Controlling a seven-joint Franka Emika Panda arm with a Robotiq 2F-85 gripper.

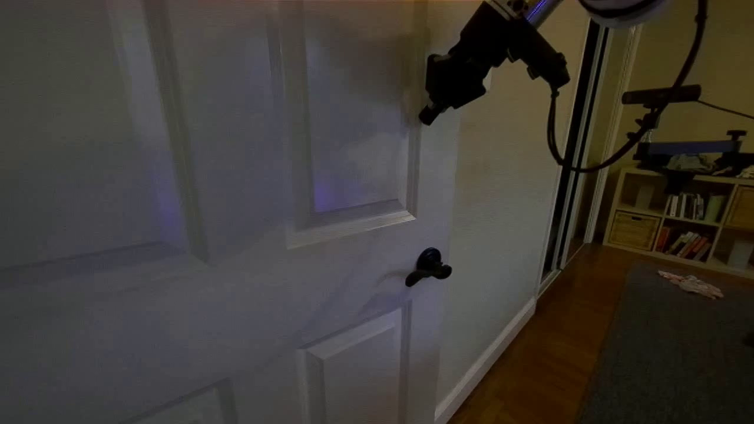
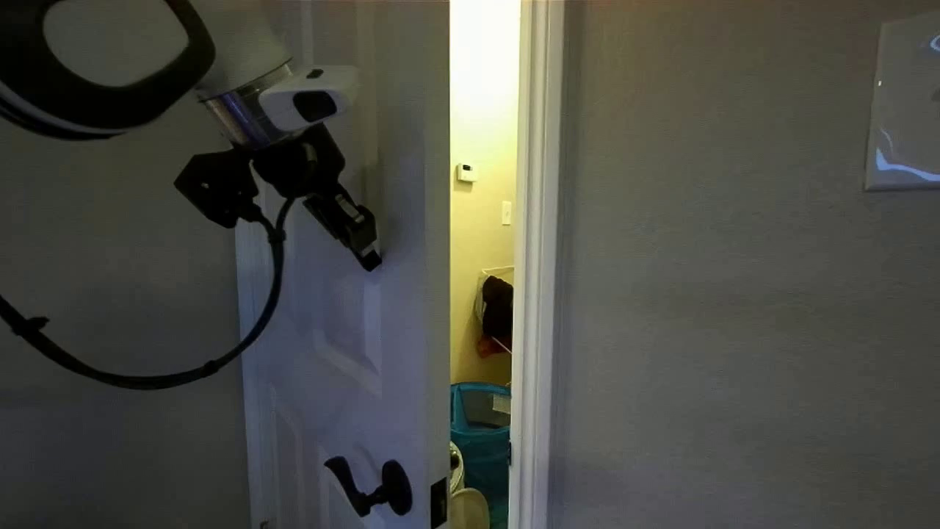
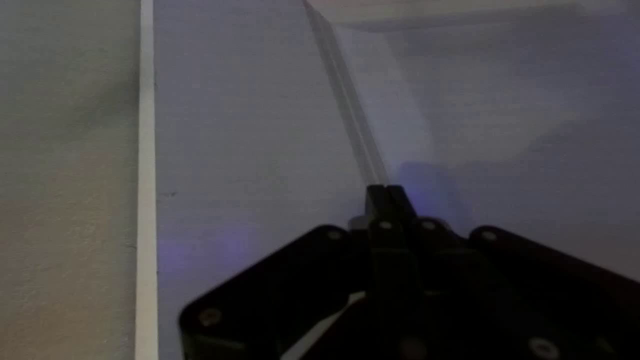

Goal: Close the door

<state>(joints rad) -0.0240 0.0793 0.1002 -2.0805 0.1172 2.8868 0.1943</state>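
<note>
Your pincer has its black fingertips drawn together, tip against tip, as the wrist view shows. It is directed at the face of the door, near the molding of the raised panel above the lever handle; whether it touches the surface cannot be told from these views. Note that the door stands ajar: in an exterior view a lit gap separates its latch edge from the white door frame. Identify the lever handle on the door face in both exterior views, close to the latch edge; a dark latch plate is set in that edge, just beside the handle. Your arm reaches in on the handle side of the door, and a black cable hangs in a loop on that same side. Through the gap beside the door you can see a teal container and, higher up, a small white wall device. Past the latch edge of the door, in an exterior view, you have a plain wall and, well beyond the door, a bookcase. A grey rug on the wood floor, well apart from the door, carries a crumpled pale cloth.
</note>
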